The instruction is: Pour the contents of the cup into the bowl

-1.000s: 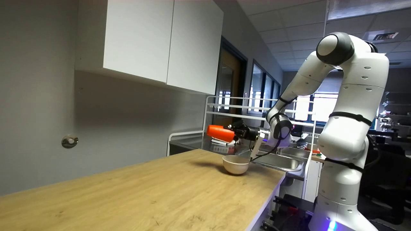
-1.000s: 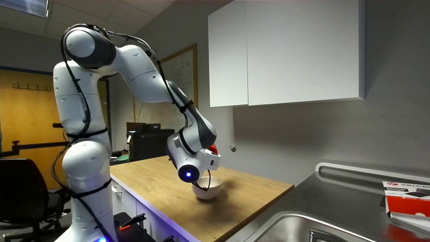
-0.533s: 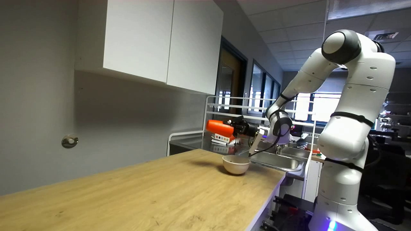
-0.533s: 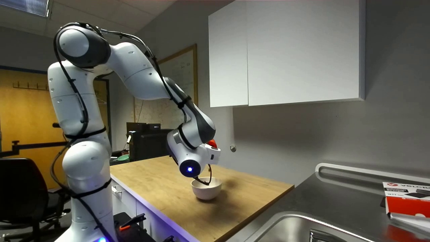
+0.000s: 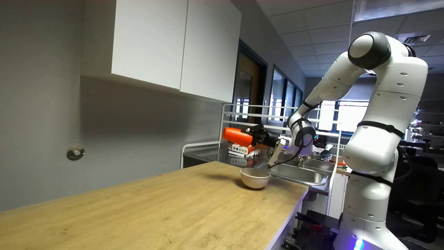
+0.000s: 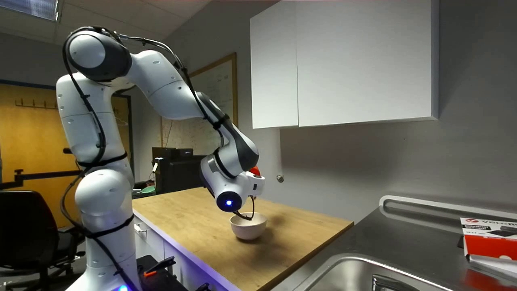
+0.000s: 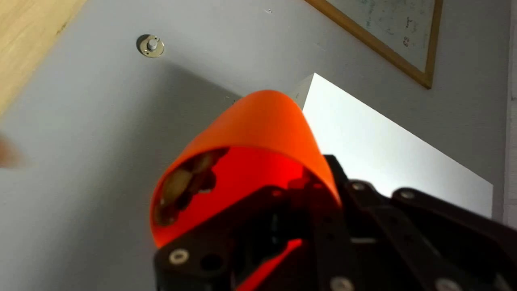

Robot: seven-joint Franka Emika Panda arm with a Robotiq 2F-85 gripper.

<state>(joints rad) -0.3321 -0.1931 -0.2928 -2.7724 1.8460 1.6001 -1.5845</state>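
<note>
- Wrist view: your gripper (image 7: 305, 182) is clasping the cup (image 7: 262, 121); bits (image 7: 177, 186) are lying inside.
- You're apparently pouring; finishing is probably needing more tilt above the bowl (image 5: 255, 181).

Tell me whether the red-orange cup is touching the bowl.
Apart. In an exterior view, the red-orange cup is held higher than the whitish bowl, with background plainly showing between them.

Below my jaws, pale wood-grain countertop (image 5: 156, 208); lower too, silvery metal sink (image 6: 339, 275). Higher than my jaws, white two-door wall cabinet (image 5: 149, 45) on plain grey wall (image 5: 118, 163). Well apart from them, bright rectangular windows (image 5: 352, 116).
</note>
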